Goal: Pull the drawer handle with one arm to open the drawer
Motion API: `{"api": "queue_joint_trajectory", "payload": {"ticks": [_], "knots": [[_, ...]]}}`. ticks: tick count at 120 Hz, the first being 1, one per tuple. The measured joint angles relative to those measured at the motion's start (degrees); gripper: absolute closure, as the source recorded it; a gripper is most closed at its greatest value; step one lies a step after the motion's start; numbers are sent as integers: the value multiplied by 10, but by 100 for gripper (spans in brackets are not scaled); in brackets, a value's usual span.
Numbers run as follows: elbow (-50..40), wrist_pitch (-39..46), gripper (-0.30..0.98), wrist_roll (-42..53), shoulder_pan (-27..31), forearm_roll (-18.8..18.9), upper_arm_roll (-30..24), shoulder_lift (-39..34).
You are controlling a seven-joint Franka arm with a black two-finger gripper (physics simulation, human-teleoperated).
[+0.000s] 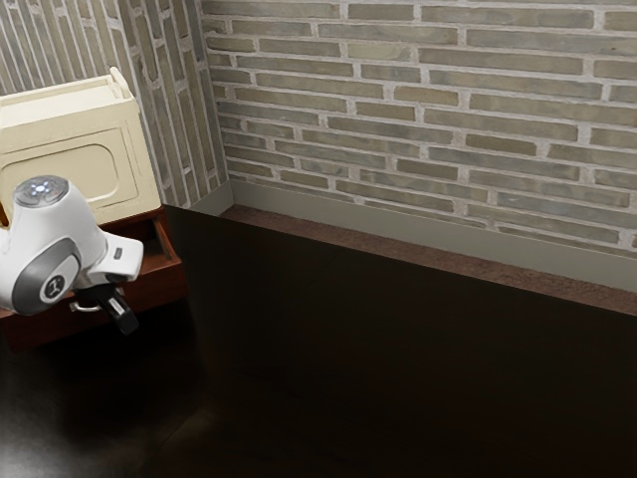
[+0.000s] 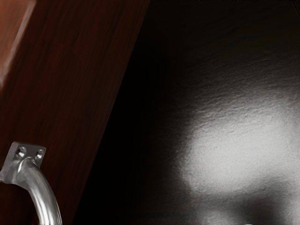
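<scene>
In the exterior view my gripper (image 1: 120, 312) is at the front of the reddish-brown drawer (image 1: 177, 284), angled downward. The drawer stands partly out from under the cream cabinet, and its inside shows behind the hand. A silver handle (image 1: 84, 309) on the drawer front is beside the gripper, partly covered by it. The wrist view has the curved metal handle (image 2: 43, 199) with its screwed mounting plate, on the dark wooden drawer front (image 2: 70, 93). Whether handle and gripper touch is hidden.
The cream cabinet (image 1: 75, 149), with a raised panel, stands behind the arm. A dark glossy table (image 1: 398, 368) extends toward the exterior view's right. Behind it rises a brick wall (image 1: 428, 110).
</scene>
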Motion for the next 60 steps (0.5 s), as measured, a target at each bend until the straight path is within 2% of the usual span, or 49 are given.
{"api": "queue_joint_trajectory", "payload": {"ticks": [25,60], "knots": [[2,4,32,-4,1,3,5,0],[4,5,39,-2,-4,8,16,-1]]}}
